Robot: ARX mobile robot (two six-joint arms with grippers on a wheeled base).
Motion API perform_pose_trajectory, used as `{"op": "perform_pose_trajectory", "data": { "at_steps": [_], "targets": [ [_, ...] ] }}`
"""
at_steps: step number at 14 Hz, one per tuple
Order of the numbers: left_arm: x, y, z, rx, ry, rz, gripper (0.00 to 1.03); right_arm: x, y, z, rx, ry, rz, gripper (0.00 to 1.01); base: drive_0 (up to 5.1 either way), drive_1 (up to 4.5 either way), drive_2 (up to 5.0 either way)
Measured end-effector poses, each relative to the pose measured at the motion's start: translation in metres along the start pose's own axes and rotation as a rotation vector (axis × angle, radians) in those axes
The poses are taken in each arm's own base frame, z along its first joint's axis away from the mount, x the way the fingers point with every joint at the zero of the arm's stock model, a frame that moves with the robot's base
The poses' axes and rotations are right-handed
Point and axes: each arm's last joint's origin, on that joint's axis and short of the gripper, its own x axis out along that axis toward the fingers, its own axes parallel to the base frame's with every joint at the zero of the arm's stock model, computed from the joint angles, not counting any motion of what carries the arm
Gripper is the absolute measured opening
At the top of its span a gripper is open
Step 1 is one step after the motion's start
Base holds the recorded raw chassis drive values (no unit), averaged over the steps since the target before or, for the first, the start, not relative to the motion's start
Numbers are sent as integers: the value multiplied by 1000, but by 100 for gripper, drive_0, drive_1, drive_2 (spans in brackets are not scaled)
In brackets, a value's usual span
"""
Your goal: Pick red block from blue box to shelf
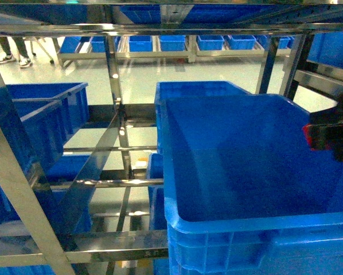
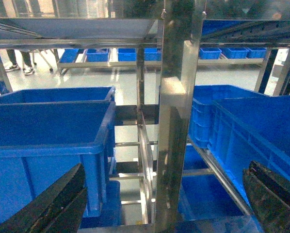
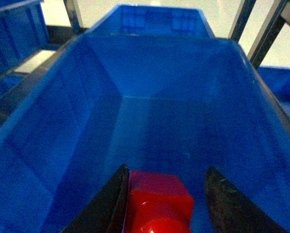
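Head view: the right gripper (image 1: 327, 134) enters from the right edge of the frame, above the right rim of a deep blue crate (image 1: 229, 223) seated in the steel shelf (image 1: 117, 103); a sliver of the red block (image 1: 307, 136) shows at its tip. More crates sit on the rails to the left and on racks beyond. The deep blue crate is the blue box, and the transfer step appears to be in hand. Left wrist view: the left gripper (image 2: 164, 204) hangs before a shelf post with its dark fingers (image 2: 53, 204) spread wide and nothing between them. Right wrist view: the right gripper's fingers (image 3: 117, 199) are opening around the block, over the crate's bare floor near its front wall. The block reads as glossy red plastic, roughly cubic, with a rounded highlight at its near end that may be its stud. Next, by judgement, the arm needs to finish releasing it and draw back without clipping the crate rim.
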Motion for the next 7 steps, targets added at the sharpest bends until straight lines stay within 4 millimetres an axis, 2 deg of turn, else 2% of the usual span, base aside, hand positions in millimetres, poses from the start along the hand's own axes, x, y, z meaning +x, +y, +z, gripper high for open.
{"op": "perform_pose_trajectory", "data": {
  "at_steps": [1, 2, 4, 5, 6, 7],
  "targets": [
    [0, 0, 0, 0, 0, 0, 98, 13, 3, -11, -8, 35, -28, 53, 0, 0, 0],
    [0, 0, 0, 0, 0, 0, 98, 5, 7, -15, -18, 0, -55, 69, 0, 0, 0],
    [0, 0, 0, 0, 0, 0, 98, -35, 7, -5, -5, -208, -62, 94, 0, 0, 0],
    [0, 0, 0, 0, 0, -1, 98, -50, -2, -22, 11, -326, -138, 79, 0, 0, 0],
    [0, 0, 0, 0, 1, 1, 98, -62, -13, -36, 13, -341, -172, 64, 0, 0, 0],
    [0, 0, 0, 0, 0, 0, 98, -76, -20, -34, 17, -387, -179, 47, 0, 0, 0]
  ]
}}
